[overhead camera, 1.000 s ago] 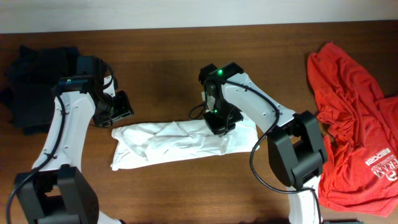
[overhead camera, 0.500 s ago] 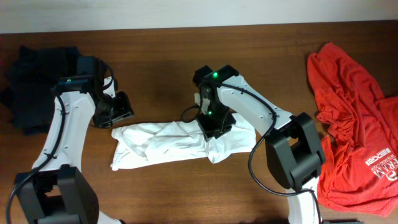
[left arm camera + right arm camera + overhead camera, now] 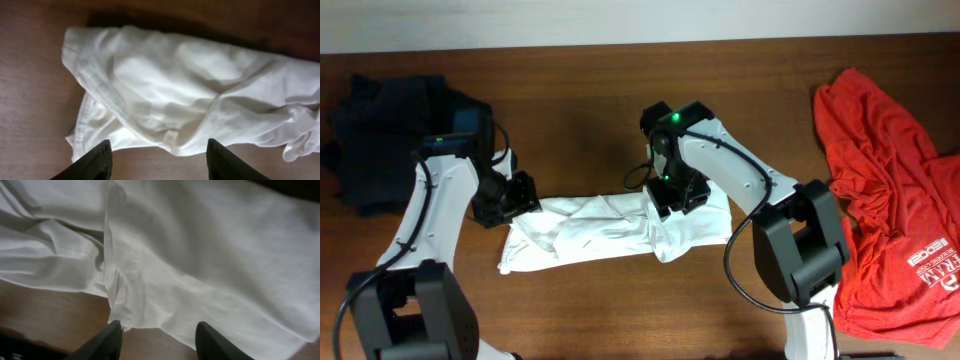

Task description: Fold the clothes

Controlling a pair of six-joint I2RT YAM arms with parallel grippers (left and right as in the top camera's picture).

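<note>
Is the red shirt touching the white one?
No, the red shirt lies far right, with bare table between it and the white shirt.

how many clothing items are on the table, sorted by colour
white T-shirt: 1
orange-red T-shirt: 1
dark pile: 1 (cannot tell how many garments are in it)
total: 3, counting the pile as one

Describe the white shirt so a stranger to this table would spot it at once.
On the brown wooden table, look at the middle. There lies the white T-shirt, bunched into a long wrinkled strip. It is the only white cloth: the dark pile sits far left, the orange-red T-shirt far right.
</note>
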